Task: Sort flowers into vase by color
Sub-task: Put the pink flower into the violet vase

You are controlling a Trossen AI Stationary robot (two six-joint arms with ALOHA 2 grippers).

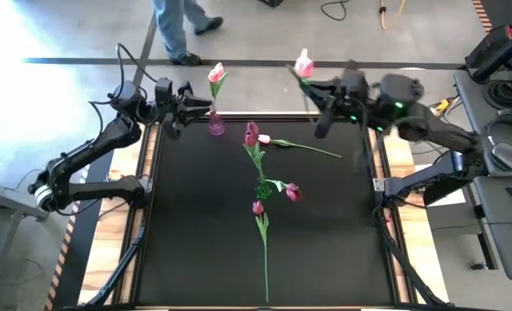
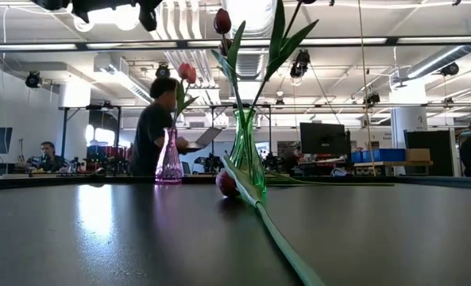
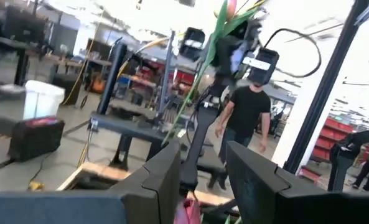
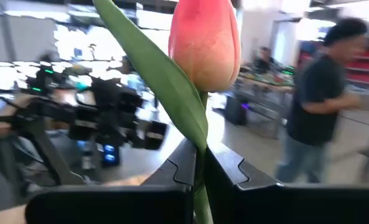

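The right gripper [image 1: 318, 93] is raised at the far right edge of the black table top [image 1: 195, 250], its fingers [image 4: 228, 165] closed narrowly on the thin green stem of a pale pink tulip [image 4: 204, 40]. In the high view this pale pink tulip sits over the table's far edge, well clear of both vases.

The left gripper [image 1: 186, 105] is at the far left corner, just beside the purple glass vase [image 1: 216, 126]. Its fingers [image 3: 165, 177] stand apart, holding nothing. The purple glass vase holds one pink tulip [image 1: 216, 72], upright.

The green glass vase [image 1: 262, 187] stands near the table centre, holding a dark magenta tulip [image 1: 251, 133] and a dark red one leaning right. In the low view their stems and leaves rise well above the vase rim.

Loose flowers lie on the table around the green glass vase:
- a pale pink-white tulip [image 1: 264, 139], stem pointing toward the right edge;
- a dark red tulip [image 1: 293, 193], its long stem running toward the near edge.

The left half and the near right corner of the table are open. A person [image 1: 182, 26] stands on the floor beyond the far edge.
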